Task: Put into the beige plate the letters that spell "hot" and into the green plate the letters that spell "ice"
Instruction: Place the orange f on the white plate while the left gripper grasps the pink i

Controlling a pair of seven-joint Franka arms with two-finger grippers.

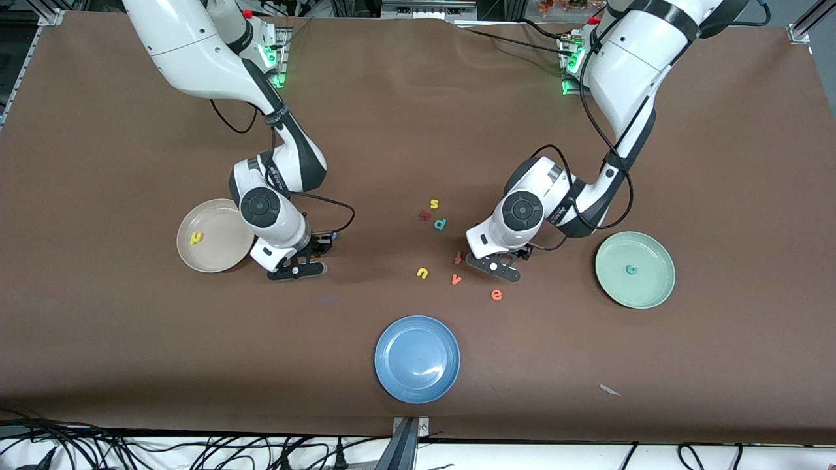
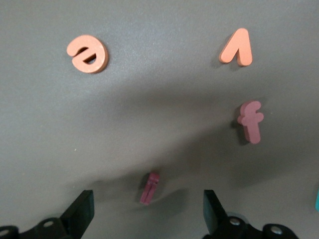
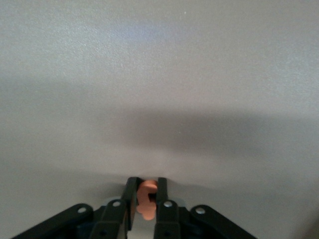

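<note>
The beige plate [image 1: 215, 235] sits toward the right arm's end of the table and holds a yellow h [image 1: 196, 239] on its floor. The green plate [image 1: 635, 269] sits toward the left arm's end and holds a teal c [image 1: 631, 269] near its middle. A blue plate [image 1: 417, 358], nearer to the front camera than both, has nothing in it. The right arm bends down from its base so that the right gripper [image 3: 147, 199] is low over the bare brown table [image 1: 418, 117] just beside the beige plate, its fingers [image 3: 130, 196] pinched tight on a small orange letter [image 3: 146, 198], whose shape is mostly hidden between them. The left arm reaches down beside the loose letters in the middle of the table; the left gripper [image 2: 148, 209] hangs with its fingers spread wide, one on each side of the dark red i [image 2: 149, 187], which lies on the table untouched. Near it in the left wrist view lie the orange e [image 2: 88, 54], an orange v [image 2: 237, 48] and a dark red f-shaped letter [image 2: 250, 121]. The front view also shows a yellow u [image 1: 422, 273], a yellow s [image 1: 434, 204] and a teal p [image 1: 440, 224].
</note>
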